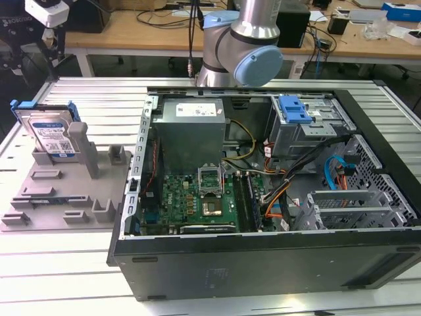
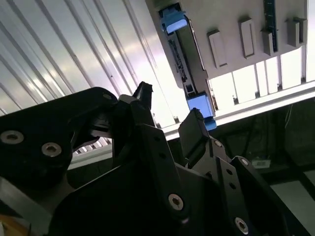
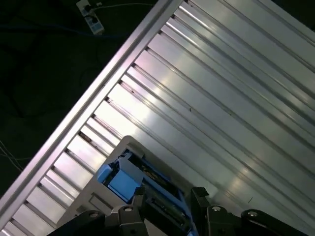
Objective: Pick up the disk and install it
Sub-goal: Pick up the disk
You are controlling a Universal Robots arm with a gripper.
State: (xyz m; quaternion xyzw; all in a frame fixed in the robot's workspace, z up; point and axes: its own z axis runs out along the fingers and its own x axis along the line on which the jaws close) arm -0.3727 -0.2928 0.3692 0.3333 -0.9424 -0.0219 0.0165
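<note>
Evidently for easy reach from above, the disk point(image 1: 52, 135) was stood upright in a slot of the grey holder point(image 1: 66, 197), at the exterior view's left, with its blue-framed top edge left free. Just beside the holder, toward that view's right, the open case point(image 1: 263, 197) was laid on its side, so that the drive bay point(image 1: 309, 131) was exposed for installing. In the second wrist view the gripper point(image 2: 170, 103) was seen empty, its jaws spread wide and not yet lined up over the disk's thin edge, and apart from it; nothing was grasped yet.
</note>
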